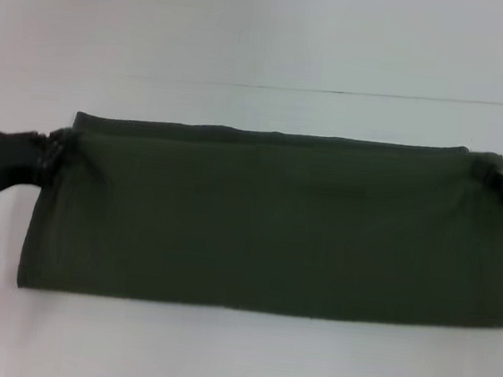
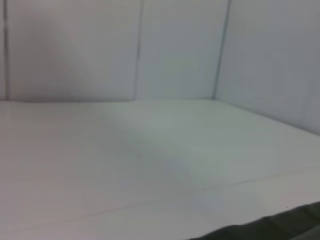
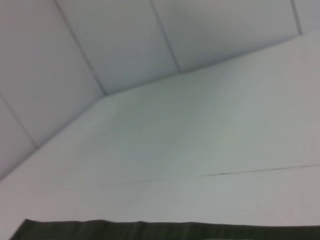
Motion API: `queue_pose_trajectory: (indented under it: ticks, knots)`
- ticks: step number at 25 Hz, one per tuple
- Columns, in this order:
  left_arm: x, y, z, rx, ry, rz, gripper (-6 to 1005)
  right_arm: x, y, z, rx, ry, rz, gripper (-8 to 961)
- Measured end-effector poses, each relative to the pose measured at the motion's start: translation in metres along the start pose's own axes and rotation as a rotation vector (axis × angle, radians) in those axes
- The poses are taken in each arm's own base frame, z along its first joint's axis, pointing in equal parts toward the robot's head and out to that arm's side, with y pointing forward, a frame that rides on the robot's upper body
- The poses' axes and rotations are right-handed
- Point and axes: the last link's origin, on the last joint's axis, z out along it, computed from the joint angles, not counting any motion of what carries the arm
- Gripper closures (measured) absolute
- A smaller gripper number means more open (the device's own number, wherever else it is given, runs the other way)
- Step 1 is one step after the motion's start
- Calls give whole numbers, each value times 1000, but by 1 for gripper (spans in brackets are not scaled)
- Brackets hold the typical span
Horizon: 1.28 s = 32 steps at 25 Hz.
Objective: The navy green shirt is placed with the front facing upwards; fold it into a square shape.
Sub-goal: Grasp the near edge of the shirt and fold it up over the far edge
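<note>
We see shirt [image 1: 270, 226] as wide folded band mid-worktop [image 1: 234, 358]; left claw [image 1: 56, 148] and right claw [image 1: 496, 175] pinch its far corners; cloth soft, light, droopy; we'd grip edges through all layers.

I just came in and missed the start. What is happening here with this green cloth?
The robot is folding the navy green shirt on a white table. The shirt now lies as a wide band, folded across its length, with no lettering showing. The left gripper is at the band's far left corner and the right gripper at its far right corner, where the cloth puckers. The band is not square yet.
</note>
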Motion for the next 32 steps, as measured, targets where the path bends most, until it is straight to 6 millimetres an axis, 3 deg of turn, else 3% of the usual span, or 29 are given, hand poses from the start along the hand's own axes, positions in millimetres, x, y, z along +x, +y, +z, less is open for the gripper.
queue_pose_trajectory:
  ticks: [6, 10, 18, 32]
  knots:
    - [12, -5, 33, 78, -48, 9, 957, -8, 1, 33, 71, 33, -9, 894]
    - [23, -5, 51, 109, -65, 29, 957, -15, 1, 44, 107, 30, -26, 894]
    - [41, -4, 78, 172, -84, 75, 957, -25, -2, 55, 160, 14, -25, 893]
    - [48, 5, 108, 246, -155, 134, 929, -22, 3, 77, 231, 65, -73, 895]
